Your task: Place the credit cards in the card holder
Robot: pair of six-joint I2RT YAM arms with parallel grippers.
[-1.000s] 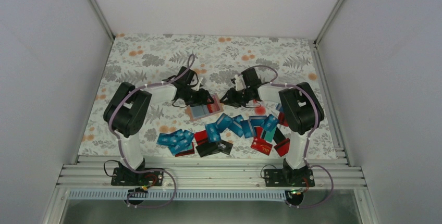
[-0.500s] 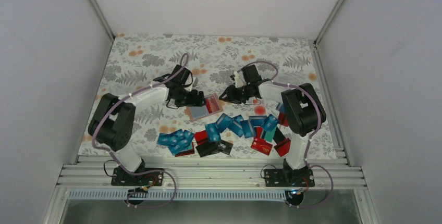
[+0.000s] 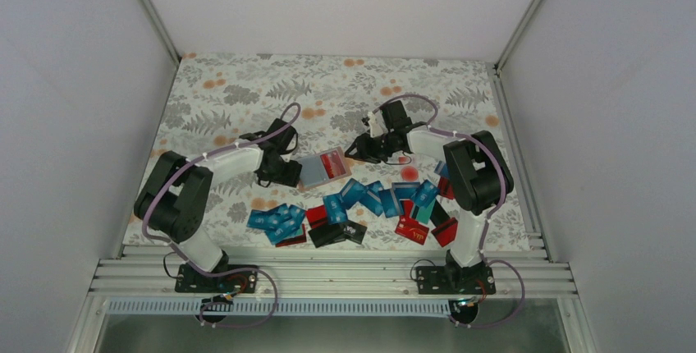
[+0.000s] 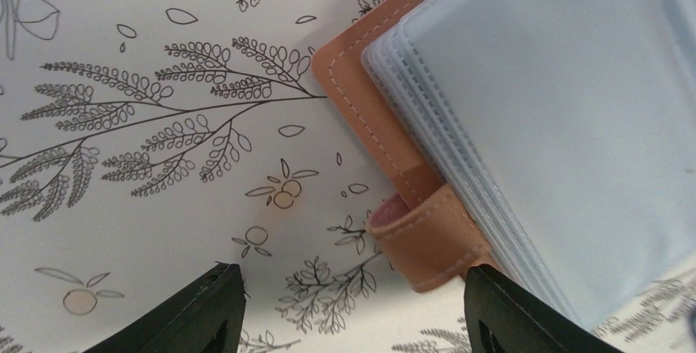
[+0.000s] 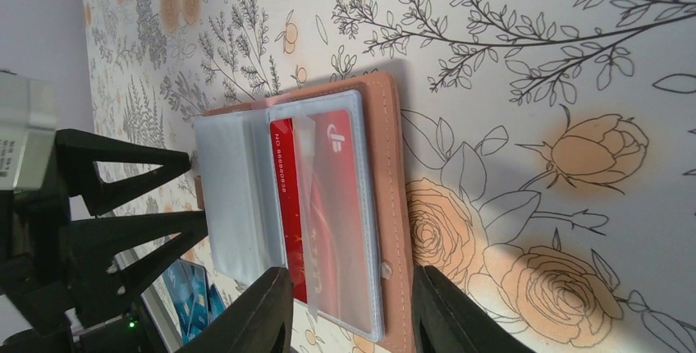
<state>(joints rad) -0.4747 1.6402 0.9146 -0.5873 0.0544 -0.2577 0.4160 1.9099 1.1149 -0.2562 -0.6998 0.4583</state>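
Observation:
The tan card holder lies open on the floral table, clear sleeves up, with a red card in its right half. My left gripper is open at the holder's left edge. In the left wrist view the holder's strap tab lies just ahead of my left gripper, nothing between the fingers. My right gripper hovers open just right of the holder. The right wrist view shows the red card inside a sleeve of the holder, beyond my right gripper. Loose credit cards lie nearer the arm bases.
The cards lie in a band: blue ones all along it, with red and black ones among them. White walls enclose the table. My left gripper's fingers show at the left of the right wrist view.
My left gripper has drawn back leftwards off the card holder, which now lies uncovered with the red card showing. The right gripper has risen slightly away from it.

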